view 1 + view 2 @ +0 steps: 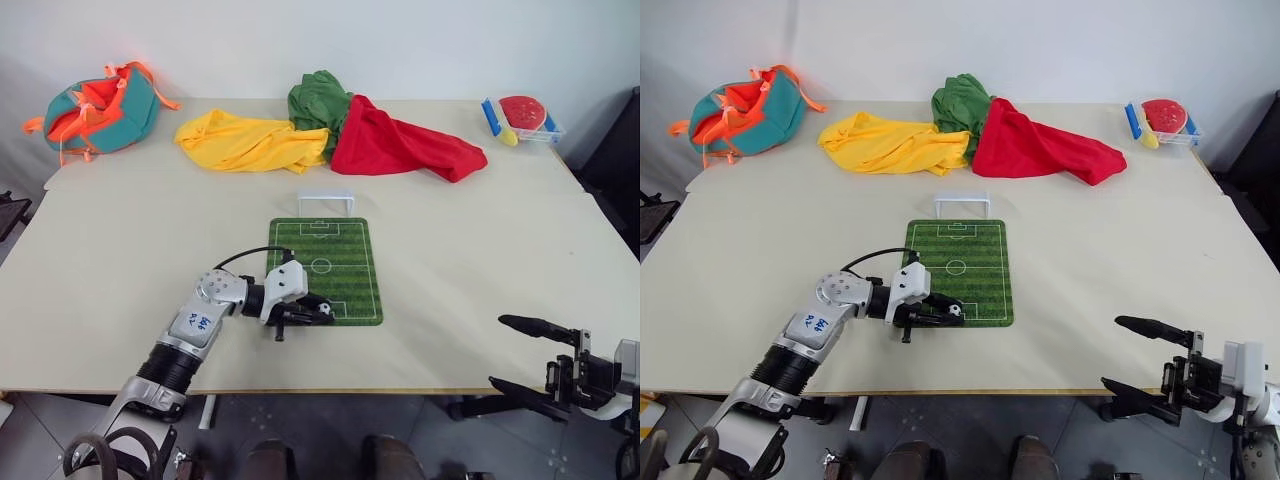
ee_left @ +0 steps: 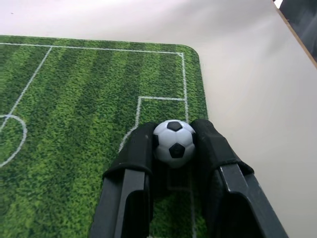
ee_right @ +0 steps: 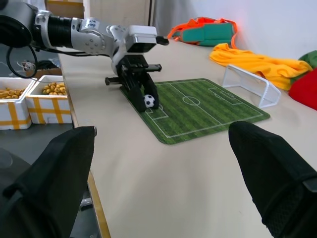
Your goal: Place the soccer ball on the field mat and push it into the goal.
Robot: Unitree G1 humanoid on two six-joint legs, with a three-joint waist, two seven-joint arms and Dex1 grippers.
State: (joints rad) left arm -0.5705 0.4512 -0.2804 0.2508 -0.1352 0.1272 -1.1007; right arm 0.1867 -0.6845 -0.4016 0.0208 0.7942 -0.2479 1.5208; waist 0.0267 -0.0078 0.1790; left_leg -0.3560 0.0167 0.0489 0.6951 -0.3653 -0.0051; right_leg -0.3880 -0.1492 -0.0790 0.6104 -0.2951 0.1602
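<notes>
Left end effector pinches soccer ball at field mat 6 o'clock end; goal at 12. Right end effector wide open, empty. Risk: ball rolls off-line on release, misses goal.

Left forearm: a small white label with blue handwritten characters, too small to read. No other legible text, brand or number.
</notes>
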